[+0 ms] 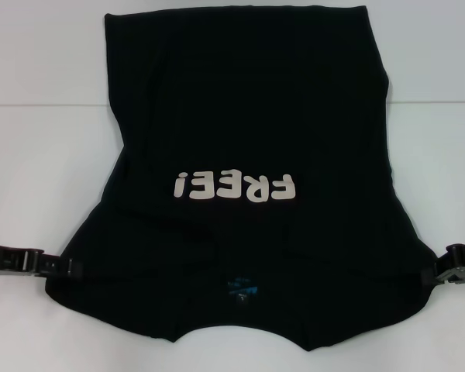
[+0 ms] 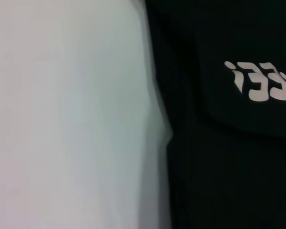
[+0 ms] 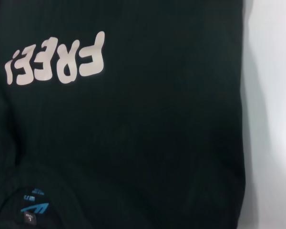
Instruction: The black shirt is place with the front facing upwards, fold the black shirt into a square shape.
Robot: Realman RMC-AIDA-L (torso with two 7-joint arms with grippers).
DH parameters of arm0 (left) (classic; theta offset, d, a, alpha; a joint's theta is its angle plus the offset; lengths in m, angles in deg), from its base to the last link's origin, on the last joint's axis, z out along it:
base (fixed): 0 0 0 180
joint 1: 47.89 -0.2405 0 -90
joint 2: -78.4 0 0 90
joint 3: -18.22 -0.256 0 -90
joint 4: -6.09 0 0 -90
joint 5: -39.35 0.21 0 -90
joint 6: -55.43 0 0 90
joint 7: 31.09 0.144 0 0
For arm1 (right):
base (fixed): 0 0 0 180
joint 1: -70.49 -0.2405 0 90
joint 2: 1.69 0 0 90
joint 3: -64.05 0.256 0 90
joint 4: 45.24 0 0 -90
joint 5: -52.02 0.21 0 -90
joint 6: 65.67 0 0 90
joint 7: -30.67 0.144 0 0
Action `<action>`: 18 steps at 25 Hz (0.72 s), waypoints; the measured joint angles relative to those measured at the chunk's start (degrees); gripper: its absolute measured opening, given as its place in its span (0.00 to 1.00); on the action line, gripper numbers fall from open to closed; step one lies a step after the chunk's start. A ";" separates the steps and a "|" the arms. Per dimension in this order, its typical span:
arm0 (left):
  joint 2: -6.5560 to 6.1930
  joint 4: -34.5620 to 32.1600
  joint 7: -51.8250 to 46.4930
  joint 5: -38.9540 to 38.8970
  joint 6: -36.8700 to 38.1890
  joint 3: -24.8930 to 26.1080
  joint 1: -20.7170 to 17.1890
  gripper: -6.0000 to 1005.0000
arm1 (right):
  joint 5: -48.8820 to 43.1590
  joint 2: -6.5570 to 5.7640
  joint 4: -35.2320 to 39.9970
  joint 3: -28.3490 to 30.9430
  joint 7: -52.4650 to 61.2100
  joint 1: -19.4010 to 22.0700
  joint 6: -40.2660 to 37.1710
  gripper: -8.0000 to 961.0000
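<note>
The large black fabric T-shirt (image 1: 248,116) with white "FREE!" lettering (image 1: 234,187) lies front-up on the white table (image 1: 39,155) (collar nearest the robot); the left gripper (image 1: 62,266) and right gripper (image 1: 434,273) sit at its side edges, grip impossible to tell.

Shirt (image 1: 248,116) black, faint ribbed stripes; lettering (image 1: 234,187) white; neck label (image 1: 242,288) blue. Table (image 1: 39,155) plain white. Left gripper (image 1: 53,266) black, right gripper (image 1: 449,271) black with grey metal.
</note>
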 joint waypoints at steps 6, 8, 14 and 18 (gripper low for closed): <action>-0.05 1.31 -0.61 0.44 -0.85 -2.35 1.04 0.71 | -0.01 -0.09 -0.04 0.38 -0.19 0.15 0.06 0.06; -0.07 1.38 -0.75 0.68 -1.22 -2.54 1.21 0.71 | -0.01 -0.14 -0.06 1.11 -0.50 0.18 0.10 0.06; -0.13 1.37 -0.84 0.84 -2.38 -2.42 1.25 0.56 | -0.01 -0.18 -0.15 1.59 -0.79 0.36 0.14 0.06; -0.13 1.36 -0.85 0.88 -2.44 -2.57 1.35 0.39 | -0.01 -0.19 -0.17 1.80 -0.79 0.40 0.18 0.05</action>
